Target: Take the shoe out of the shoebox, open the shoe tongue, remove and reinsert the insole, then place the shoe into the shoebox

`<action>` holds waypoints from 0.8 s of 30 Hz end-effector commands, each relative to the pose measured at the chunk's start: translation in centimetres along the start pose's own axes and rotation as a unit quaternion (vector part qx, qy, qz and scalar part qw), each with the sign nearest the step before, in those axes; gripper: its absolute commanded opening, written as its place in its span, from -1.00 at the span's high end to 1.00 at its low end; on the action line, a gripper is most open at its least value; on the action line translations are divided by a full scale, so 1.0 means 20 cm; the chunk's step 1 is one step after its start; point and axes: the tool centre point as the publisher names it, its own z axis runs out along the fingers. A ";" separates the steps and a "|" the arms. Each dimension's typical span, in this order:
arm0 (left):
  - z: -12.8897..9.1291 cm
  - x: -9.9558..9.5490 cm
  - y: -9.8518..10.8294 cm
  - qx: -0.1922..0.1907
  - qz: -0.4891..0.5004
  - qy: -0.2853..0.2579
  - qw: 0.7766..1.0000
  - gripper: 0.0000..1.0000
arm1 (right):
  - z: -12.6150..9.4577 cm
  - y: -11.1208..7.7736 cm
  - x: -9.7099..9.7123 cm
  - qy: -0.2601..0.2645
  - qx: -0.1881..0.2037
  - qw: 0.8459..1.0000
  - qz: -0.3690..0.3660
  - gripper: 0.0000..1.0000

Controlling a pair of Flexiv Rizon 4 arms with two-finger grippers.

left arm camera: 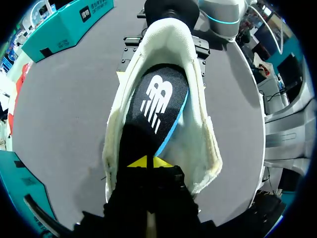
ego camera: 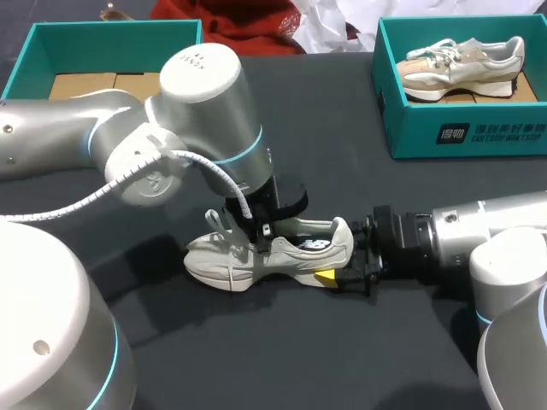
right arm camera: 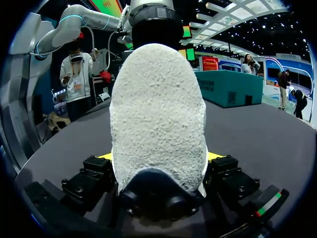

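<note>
The shoe (ego camera: 282,254) sits near the middle of the table (ego camera: 256,359), with its toe toward the left edge. The left gripper (left arm camera: 148,162) stands inside the shoe opening, jaws narrow, pinching the black insole (left arm camera: 156,106). The right gripper (right arm camera: 161,157) clamps the heel from 2 sides. A box (ego camera: 34,51) stands at the far left corner. A second box (ego camera: 461,132) at the far right corner holds another shoe (ego camera: 461,61).

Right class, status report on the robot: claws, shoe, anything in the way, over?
Left claw pinching insole inside shoe. Right claw clamped on shoe's heel, shoe on table. Shoebox with second shoe stands well apart.
</note>
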 end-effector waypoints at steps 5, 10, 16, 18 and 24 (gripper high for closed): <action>-0.10 0.01 0.09 0.083 -0.001 0.005 0.997 1.00 | 0.00 -0.01 0.01 0.000 0.002 1.000 0.000 1.00; -0.12 0.01 0.09 0.102 -0.007 0.010 0.995 1.00 | 0.00 -0.01 0.01 0.000 0.002 1.000 0.000 1.00; -0.13 -0.01 0.11 0.121 -0.024 0.017 0.992 1.00 | 0.00 -0.01 0.01 0.000 0.002 1.000 0.000 1.00; -0.13 -0.01 0.12 0.126 -0.028 0.020 0.991 1.00 | 0.00 -0.01 0.01 0.000 0.002 1.000 0.000 1.00; -0.15 0.01 0.09 0.133 -0.018 0.020 0.991 1.00 | 0.00 -0.01 0.01 0.000 0.002 1.000 0.000 1.00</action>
